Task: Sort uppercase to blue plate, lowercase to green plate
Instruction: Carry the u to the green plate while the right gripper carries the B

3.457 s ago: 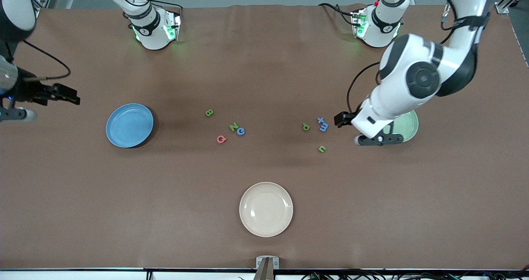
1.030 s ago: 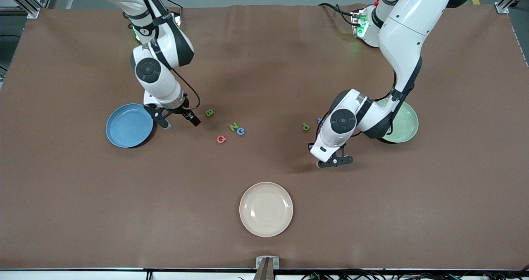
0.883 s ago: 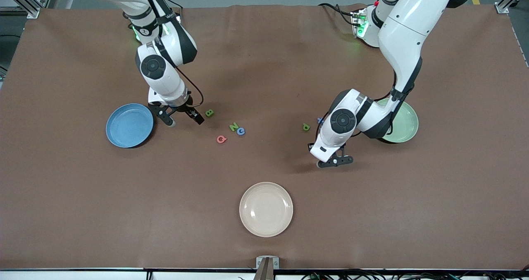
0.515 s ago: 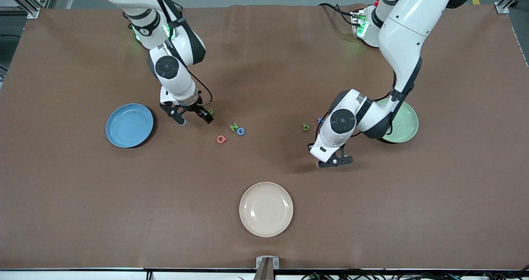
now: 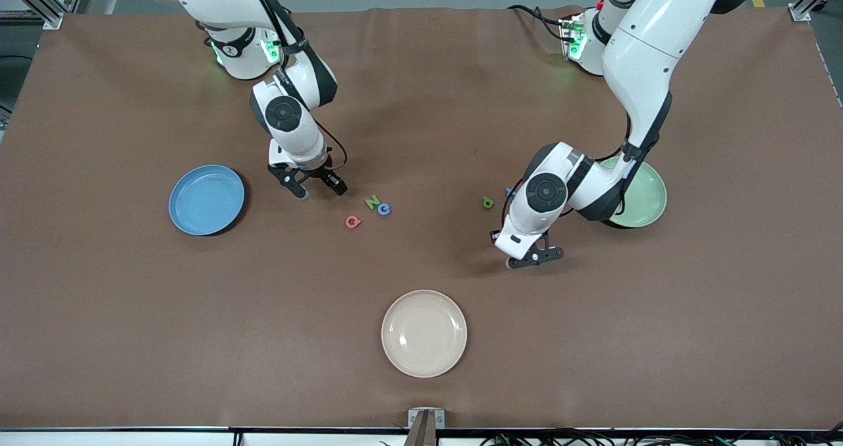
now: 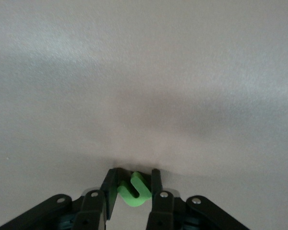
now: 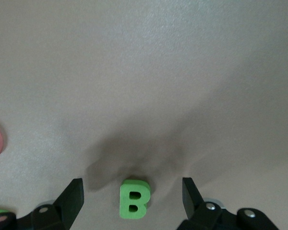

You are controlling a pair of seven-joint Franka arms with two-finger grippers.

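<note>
Front view shows the brown table (image 5: 421, 380) with the right gripper (image 5: 316, 188) down near its middle, between the blue plate (image 5: 207, 199) and a small cluster of letters: a green N (image 5: 373, 201), a blue C (image 5: 384, 209) touching it, and a pink Q (image 5: 353, 221) a little nearer the camera. In the right wrist view the green B (image 7: 134, 199) lies flat on the table between that gripper's fingers (image 7: 72, 196), which stand wide apart and do not touch it. The left gripper (image 5: 527, 256) is low at the table toward the left arm's end, nearer the camera than the green p (image 5: 487, 202) and a blue letter (image 5: 509, 191) mostly hidden by the arm. In the left wrist view its fingers (image 6: 110, 189) are closed narrowly on a green u (image 6: 133, 190). The green plate (image 5: 642, 199) sits partly under the left arm, with no letter showing on its visible part; the blue plate is bare as well. A cream plate (image 5: 424, 333) lies nearest the camera.
</note>
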